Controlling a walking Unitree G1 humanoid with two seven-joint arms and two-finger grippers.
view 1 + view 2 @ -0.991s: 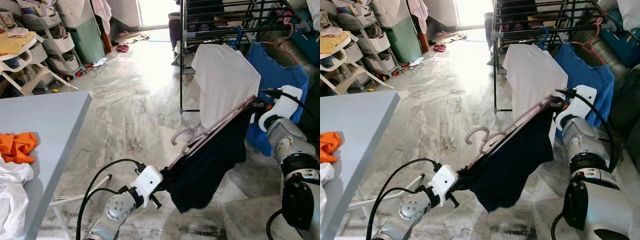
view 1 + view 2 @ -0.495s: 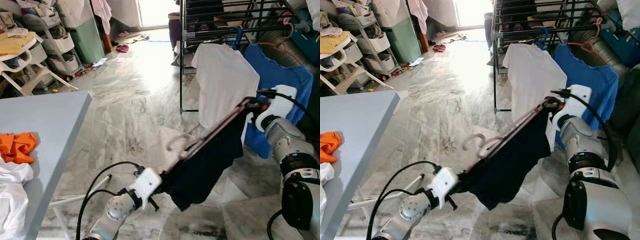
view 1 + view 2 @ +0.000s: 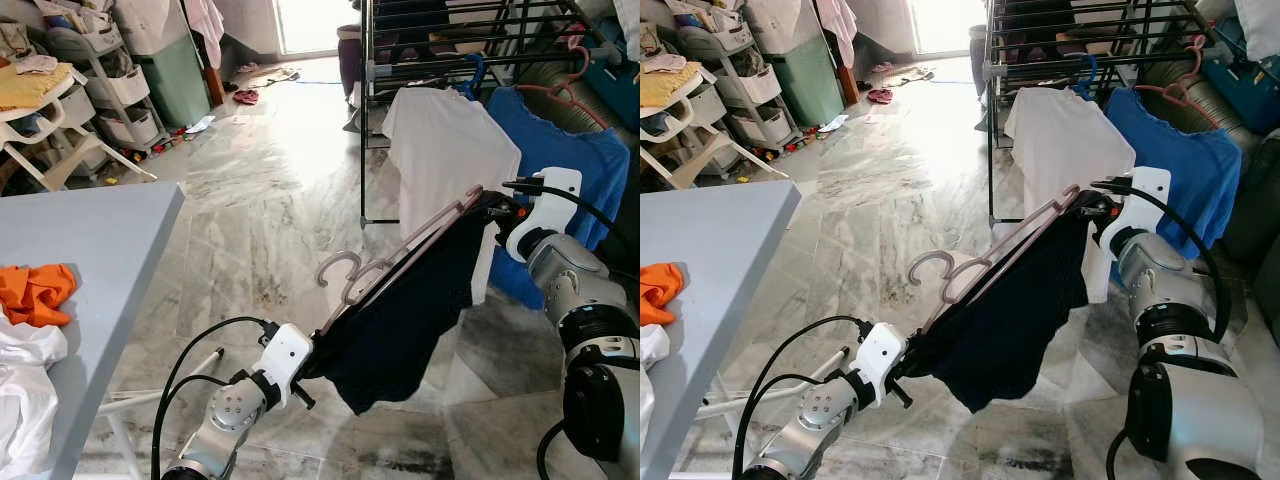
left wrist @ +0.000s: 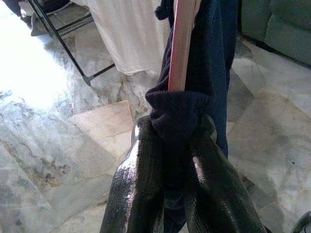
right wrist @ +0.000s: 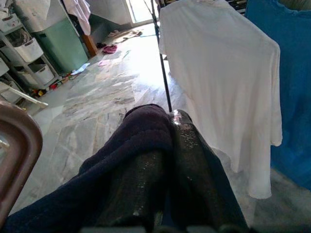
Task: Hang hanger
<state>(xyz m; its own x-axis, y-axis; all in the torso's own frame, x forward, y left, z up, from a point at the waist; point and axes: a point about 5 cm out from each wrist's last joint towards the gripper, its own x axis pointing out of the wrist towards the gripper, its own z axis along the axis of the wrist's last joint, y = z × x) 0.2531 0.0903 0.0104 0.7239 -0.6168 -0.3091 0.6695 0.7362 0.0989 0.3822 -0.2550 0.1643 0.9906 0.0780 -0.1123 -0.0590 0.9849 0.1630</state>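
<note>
A pink hanger [image 3: 392,268] carries a dark navy garment [image 3: 400,325] and is held slanted between my two arms, its hook [image 3: 338,267] pointing left and up. My left gripper [image 3: 305,365] is shut on the garment's lower end, and the left wrist view has its fingers [image 4: 141,189] pinching the navy cloth [image 4: 177,109] over the hanger's end. My right gripper [image 3: 492,203] is shut on the upper end, close to the black drying rack [image 3: 440,40]. In the right wrist view the navy cloth [image 5: 141,131] lies over the fingers [image 5: 194,160].
A white shirt [image 3: 440,160] and a blue shirt [image 3: 555,150] hang on the rack just behind the hanger. A grey table [image 3: 90,250] with orange [image 3: 35,293] and white clothes stands at left. Shelves and a white chair [image 3: 50,130] fill the back left. Marble floor lies between.
Both arms still hold the hanger and garment at about the same height, and its hook has shifted slightly left. The right gripper's end sits a little closer to the white shirt.
</note>
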